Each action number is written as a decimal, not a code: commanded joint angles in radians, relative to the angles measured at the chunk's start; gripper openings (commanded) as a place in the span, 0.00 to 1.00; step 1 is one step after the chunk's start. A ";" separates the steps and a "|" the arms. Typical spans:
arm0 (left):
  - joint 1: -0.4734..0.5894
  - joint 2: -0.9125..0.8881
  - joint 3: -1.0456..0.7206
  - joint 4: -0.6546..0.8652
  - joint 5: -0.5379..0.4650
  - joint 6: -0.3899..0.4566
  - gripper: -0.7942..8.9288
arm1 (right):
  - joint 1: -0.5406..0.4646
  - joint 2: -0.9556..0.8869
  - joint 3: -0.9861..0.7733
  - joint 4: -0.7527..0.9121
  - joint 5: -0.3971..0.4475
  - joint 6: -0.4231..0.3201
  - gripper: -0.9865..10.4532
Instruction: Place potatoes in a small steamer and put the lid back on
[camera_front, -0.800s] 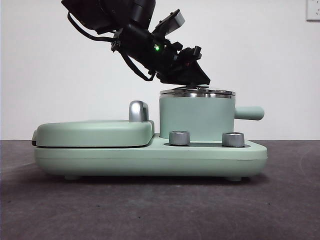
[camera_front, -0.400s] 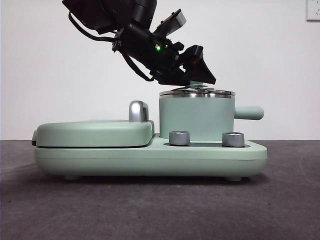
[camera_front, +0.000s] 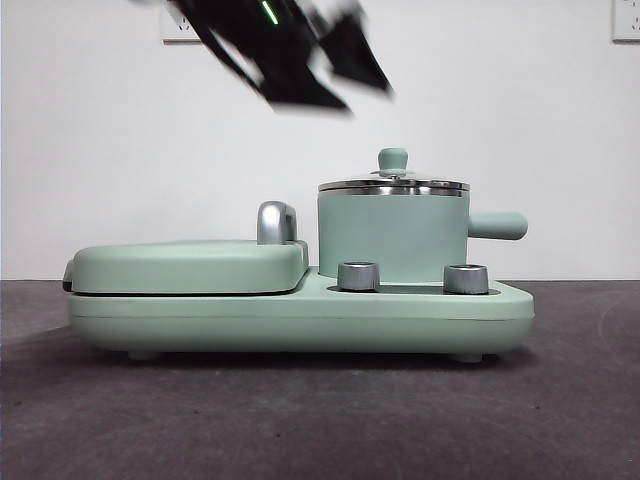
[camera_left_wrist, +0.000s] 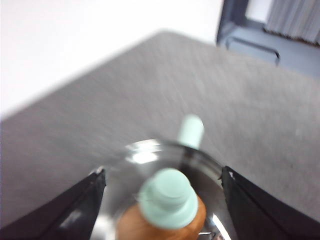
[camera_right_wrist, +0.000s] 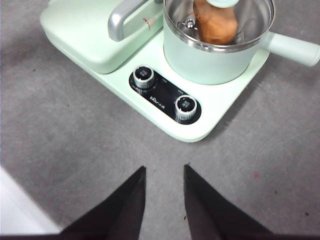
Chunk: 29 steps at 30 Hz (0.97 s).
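The mint-green small steamer (camera_front: 392, 235) stands on the right of the cooker base, its side handle (camera_front: 497, 225) pointing right. The clear lid (camera_front: 393, 186) sits on its steel rim, knob (camera_front: 393, 160) up. The orange-brown potato (camera_left_wrist: 131, 226) lies inside under the lid and also shows in the right wrist view (camera_right_wrist: 216, 24). My left gripper (camera_front: 335, 85) is open and empty, blurred, above and left of the knob; in the left wrist view (camera_left_wrist: 163, 172) its jaws stand wide either side of the knob. My right gripper (camera_right_wrist: 163, 167) is open, high over the table in front of the cooker.
The flat mint-green griddle cover (camera_front: 190, 265) with its chrome handle (camera_front: 275, 222) fills the left of the cooker base (camera_front: 300, 320). Two steel dials (camera_front: 359, 276) (camera_front: 466, 278) sit in front of the pot. Grey table all round; white wall behind.
My left gripper has let go of the lid knob and risen up and to the left. The lid stays resting on the steamer.
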 joint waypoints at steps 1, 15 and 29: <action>0.043 -0.104 0.022 -0.141 0.008 -0.011 0.47 | 0.006 0.007 0.010 0.025 0.003 0.010 0.20; 0.233 -0.570 0.021 -0.822 0.068 0.023 0.47 | 0.006 0.008 0.010 0.053 -0.004 0.010 0.28; 0.303 -0.925 -0.201 -1.071 0.042 0.046 0.46 | 0.006 0.006 0.010 0.051 -0.009 0.011 0.28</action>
